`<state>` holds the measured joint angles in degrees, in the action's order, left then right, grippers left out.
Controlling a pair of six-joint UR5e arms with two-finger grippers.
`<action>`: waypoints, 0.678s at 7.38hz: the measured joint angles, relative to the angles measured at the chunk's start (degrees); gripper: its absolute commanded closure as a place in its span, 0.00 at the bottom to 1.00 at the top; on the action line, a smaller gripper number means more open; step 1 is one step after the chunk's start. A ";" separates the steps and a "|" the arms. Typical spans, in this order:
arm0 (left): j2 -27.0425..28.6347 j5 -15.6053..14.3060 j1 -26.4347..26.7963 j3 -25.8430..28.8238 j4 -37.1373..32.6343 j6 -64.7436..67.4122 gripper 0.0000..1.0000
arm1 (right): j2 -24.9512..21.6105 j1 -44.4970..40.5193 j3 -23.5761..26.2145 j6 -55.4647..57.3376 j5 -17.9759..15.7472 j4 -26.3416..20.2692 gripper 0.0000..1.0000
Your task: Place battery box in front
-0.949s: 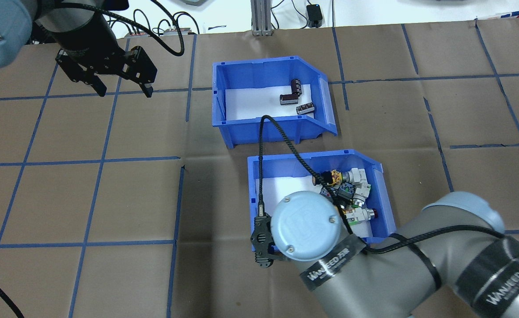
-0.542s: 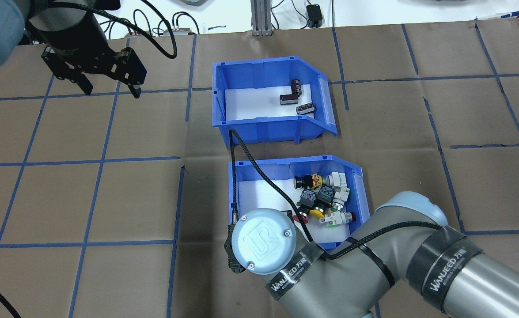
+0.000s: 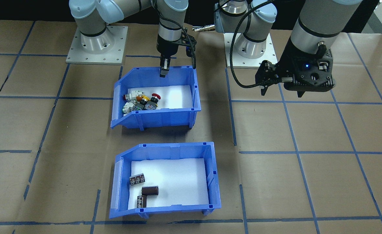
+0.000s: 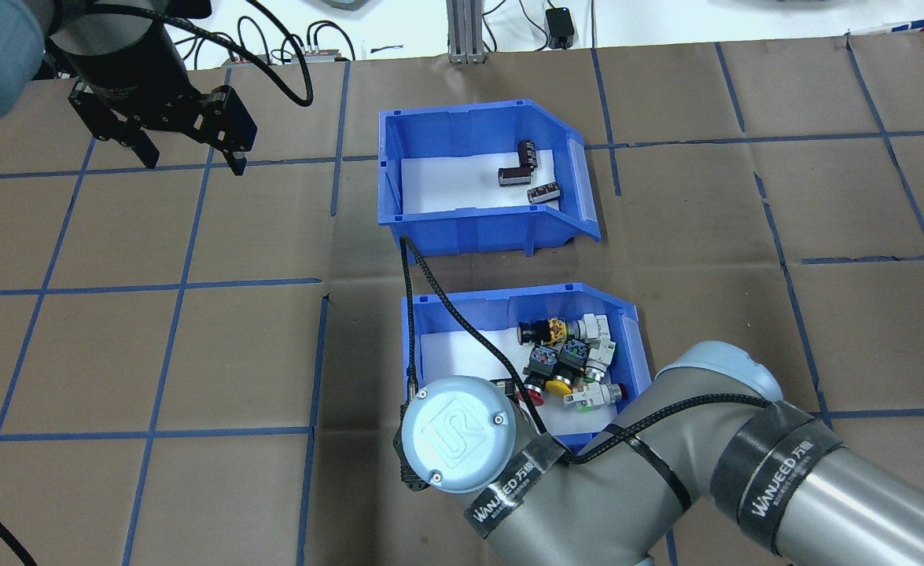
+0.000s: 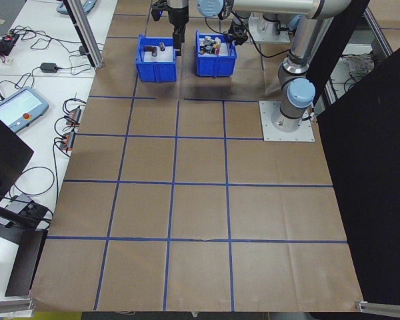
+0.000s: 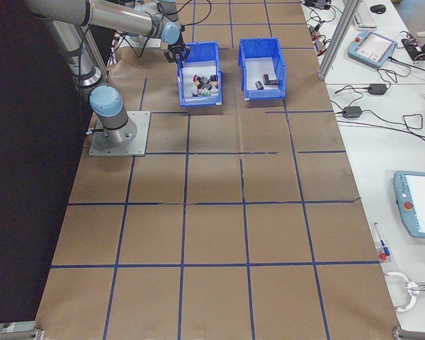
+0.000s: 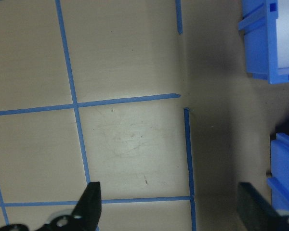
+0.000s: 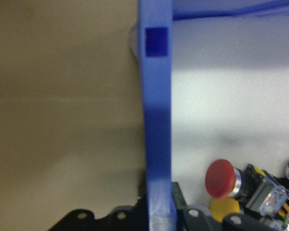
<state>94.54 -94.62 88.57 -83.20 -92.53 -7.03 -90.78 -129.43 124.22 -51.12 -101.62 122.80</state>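
Observation:
The battery box is a blue bin with a white liner and three dark cells, standing on the table's far side, also seen in the front view as the nearer battery box. Neither gripper touches it. The switch bin with colourful push-buttons sits closer to my base. My right gripper is shut on that bin's rear wall, which runs between its fingers. In the overhead view the right wrist hides this grip. My left gripper hangs open and holds nothing, well to the left of both bins.
Brown paper with a blue tape grid covers the table. A metal post and cables lie beyond the far edge. A narrow gap separates the two bins. The left wrist view shows bare paper below the open left gripper.
The switch bin has slid to the left and slightly toward my base with the right gripper on its wall. The left gripper has drifted leftward, still open. The battery box has not moved.

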 measured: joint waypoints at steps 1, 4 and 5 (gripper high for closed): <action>-0.01 -0.04 -0.01 0.26 0.00 0.00 0.00 | -0.10 0.57 -0.15 -0.15 -0.03 -0.01 0.00; -0.17 -0.17 -0.03 0.26 0.06 0.00 0.00 | -3.67 5.43 -4.01 -0.48 -1.20 -5.79 0.00; -0.12 -0.09 -0.04 0.06 0.06 0.16 0.00 | -5.87 9.19 -6.85 -0.59 -1.18 -11.99 0.00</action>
<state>94.42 -94.72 88.53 -83.13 -92.46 -6.88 -96.65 -120.24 117.37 -51.71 -102.80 110.82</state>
